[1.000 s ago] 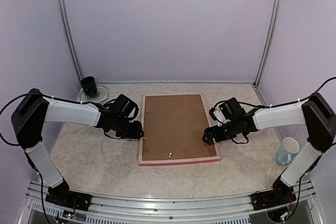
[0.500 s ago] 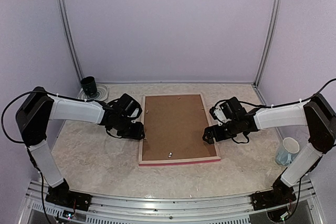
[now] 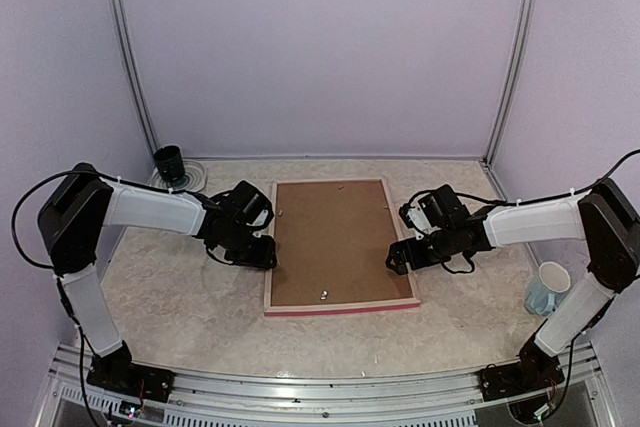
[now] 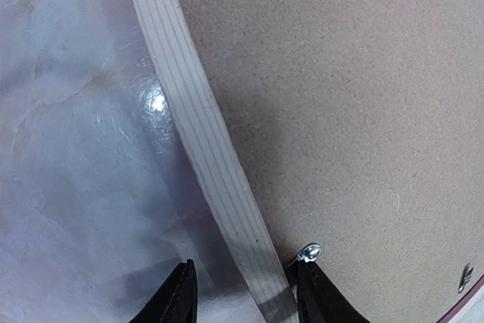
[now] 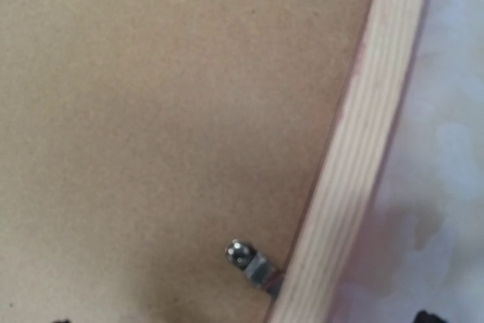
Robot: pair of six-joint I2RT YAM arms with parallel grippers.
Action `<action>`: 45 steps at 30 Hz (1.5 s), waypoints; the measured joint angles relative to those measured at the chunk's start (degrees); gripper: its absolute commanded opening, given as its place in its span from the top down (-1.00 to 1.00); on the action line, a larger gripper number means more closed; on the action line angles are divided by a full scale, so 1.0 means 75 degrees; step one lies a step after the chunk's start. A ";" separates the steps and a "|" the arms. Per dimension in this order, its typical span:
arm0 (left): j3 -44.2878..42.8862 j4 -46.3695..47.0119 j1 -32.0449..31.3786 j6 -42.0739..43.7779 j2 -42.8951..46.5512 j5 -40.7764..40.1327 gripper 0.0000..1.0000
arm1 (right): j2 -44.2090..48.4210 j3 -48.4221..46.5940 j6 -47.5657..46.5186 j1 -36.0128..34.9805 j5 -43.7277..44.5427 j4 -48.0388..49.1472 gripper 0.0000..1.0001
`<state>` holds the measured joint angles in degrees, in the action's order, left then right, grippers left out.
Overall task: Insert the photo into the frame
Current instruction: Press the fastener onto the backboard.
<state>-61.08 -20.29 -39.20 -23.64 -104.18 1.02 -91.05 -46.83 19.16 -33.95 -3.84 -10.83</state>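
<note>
While the frame [image 3: 342, 308] lies face down in the middle of the worktop [image 3: 180, 297], its pale wood back is turned up and a strip of its pink-red edge shows along the near side. Its long sides run from near to far. A brown board [image 3: 340, 242] fills its opening, flat and a little below the top of the wood rim. The left claw [image 3: 268, 257] is down at the frame's left rail, about halfway along. It is released, its jaws part open and straddling that rail: in the left wrist view one of the fingers [image 4: 180, 296] stands over the worktop with a gap to the wood, and the other sits on the board side, just beside a small metal clip [image 4: 308, 251] at the rail's inner edge. The right claw [image 3: 397, 259] is at the right rail, opposite the left one. It is released too, jaws spread wide to either side of the rail, gripping nothing, and a second clip [image 5: 253, 262] lies between them at the inner edge. A dark cup [image 3: 169, 162] stands at the far left corner, and a pale mug [image 3: 546, 289] stands at the right edge, both well apart from the frame.
</note>
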 measured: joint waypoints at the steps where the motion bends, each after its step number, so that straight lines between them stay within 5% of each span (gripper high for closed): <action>1: -0.0017 0.0000 -0.0003 0.0012 -0.0023 -0.0003 0.10 | 0.0000 0.0000 0.0000 0.0000 0.0000 0.0000 -0.96; 9: -0.0050 -0.0009 -0.0044 0.0073 -0.0067 -0.0029 0.13 | 0.0000 0.0000 0.0000 0.0000 0.0000 0.0000 -0.96; 20: -0.0114 -0.0015 -0.0166 0.0090 -0.0105 -0.0140 0.48 | 0.0000 0.0000 0.0000 0.0000 0.0000 0.0000 -0.96; 33: -0.0114 0.0044 -0.0178 -0.0175 -0.0105 -0.0201 0.64 | 0.0000 0.0000 0.0000 0.0000 0.0000 0.0000 -0.96; 37: -0.0114 0.0047 -0.0178 -0.0259 -0.0105 -0.0198 0.57 | 0.0000 0.0000 -0.0003 0.0000 0.0009 0.0000 -0.96; 45: -0.0041 0.0160 -0.0160 -0.0283 -0.0073 -0.0201 0.11 | 0.0172 -0.0003 0.0000 0.0047 -0.0012 -0.0038 -0.97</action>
<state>-61.39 -19.09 -40.40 -25.76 -104.73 -0.49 -89.76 -46.85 19.16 -33.61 -3.92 -11.11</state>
